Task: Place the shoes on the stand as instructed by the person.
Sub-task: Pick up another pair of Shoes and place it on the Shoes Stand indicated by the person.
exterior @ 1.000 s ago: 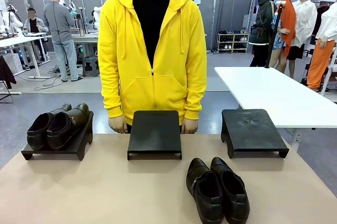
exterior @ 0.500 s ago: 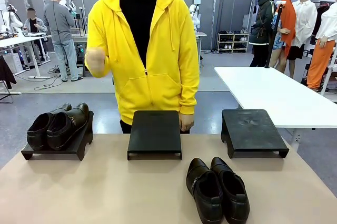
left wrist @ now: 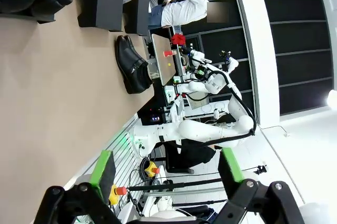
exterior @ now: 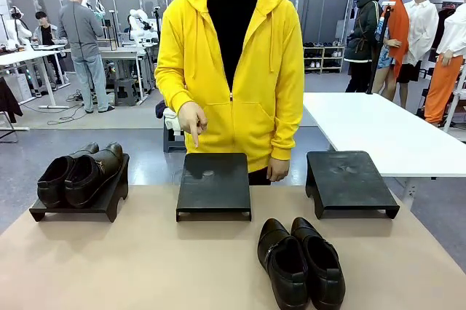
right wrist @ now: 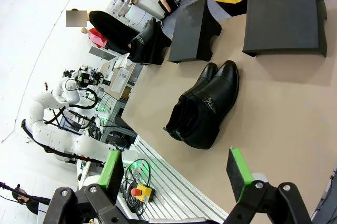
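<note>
**Finger on the middle stand, loose pair waiting in front of it**

The person stands behind the middle stand and aims 1 finger of a hand down at its far edge, so I judge that stand to be the target.

The loose pair of shoes lies on the bench, in front of the middle stand and to the robot's right of it. The 2 shoes touch side by side. Their long axis runs near to far: toes toward the stand and leaning slightly its way, heels toward the robot.

The left pincer and the right pincer both hang spread wide, pinching nothing, well back from the middle stand.

To do this well, the right pincer should probably close across a shoe's width near its opening. Glossy leather may slip, so it needs a firm grip, and the toes should stay in line with the stand's depth when it is set down.

A second pair sits on another stand, left of the middle stand.
</note>
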